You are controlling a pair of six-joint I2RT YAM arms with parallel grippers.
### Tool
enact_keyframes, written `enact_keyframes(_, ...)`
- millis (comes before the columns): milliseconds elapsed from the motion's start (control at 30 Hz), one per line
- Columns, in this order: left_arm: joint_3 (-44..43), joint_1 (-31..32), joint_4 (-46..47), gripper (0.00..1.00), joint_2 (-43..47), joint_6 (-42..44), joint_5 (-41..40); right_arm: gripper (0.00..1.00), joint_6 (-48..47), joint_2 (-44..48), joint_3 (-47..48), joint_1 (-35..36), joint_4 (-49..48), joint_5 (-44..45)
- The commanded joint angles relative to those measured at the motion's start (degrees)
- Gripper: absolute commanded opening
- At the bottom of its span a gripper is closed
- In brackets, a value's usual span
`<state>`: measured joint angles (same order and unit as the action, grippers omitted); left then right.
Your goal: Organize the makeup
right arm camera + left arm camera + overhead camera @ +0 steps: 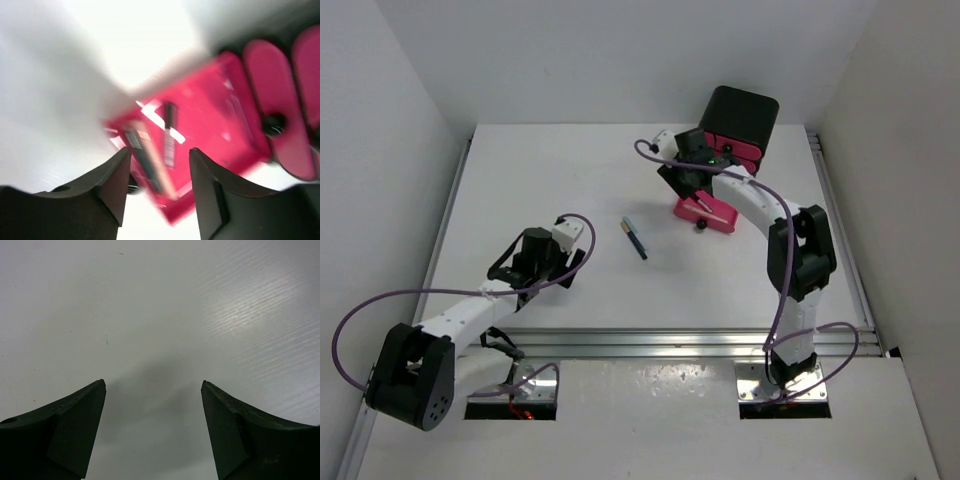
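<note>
A teal pencil and a black one lie side by side on the white table, between the two arms. A pink drawer (692, 210) stands pulled out on the table in front of the black box (740, 115). A beige pencil (712, 208) lies in it. The blurred right wrist view shows the beige pencil (150, 160) and a black pencil (169, 135) lying in the drawer (220, 125). My right gripper (703, 198) (160, 150) hangs open and empty just above the drawer. My left gripper (576, 264) (153, 382) is open and empty over bare table, left of the teal pencil. A tube with a black cap is in the drawer too.
The black box stands at the back right with two pink drawer fronts (272, 107) still in it. The pulled-out drawer's black knob (701, 225) points toward the near edge. White walls close in the table on three sides. A metal rail (650, 343) runs along the near edge.
</note>
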<state>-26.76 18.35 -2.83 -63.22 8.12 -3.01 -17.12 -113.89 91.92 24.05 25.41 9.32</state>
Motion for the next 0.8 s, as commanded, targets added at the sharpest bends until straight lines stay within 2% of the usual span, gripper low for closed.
enact_keyframes(0, 0.40, 0.46, 1.78, 0.83, -0.59, 0.23, 0.19, 0.47, 7.10, 1.66, -1.74, 6.68, -4.04, -9.05)
enact_keyframes(100, 0.40, 0.46, 1.78, 0.83, -0.59, 0.23, 0.19, 0.47, 8.68, -3.09, 0.80, 9.69, -3.35, -10.11)
enact_keyframes(167, 0.40, 0.46, 1.78, 0.83, -0.59, 0.23, 0.19, 0.44, 12.96, -5.90, 3.79, 10.66, -2.91, -10.73)
enact_keyframes(300, 0.40, 0.46, 1.78, 0.83, -0.07, 0.23, 0.19, 0.38, 18.77, -8.72, 3.09, 11.01, -5.89, -13.36)
enact_keyframes(400, 0.40, 0.46, 1.78, 0.83, -0.06, 0.23, 0.71, 0.34, 19.41, -10.03, 2.13, 11.72, -6.69, -12.93)
enact_keyframes(767, 0.40, 0.46, 2.30, 0.83, -0.06, 0.76, 0.72, 0.33, 20.55, -11.89, -0.43, 12.25, -5.63, -12.75)
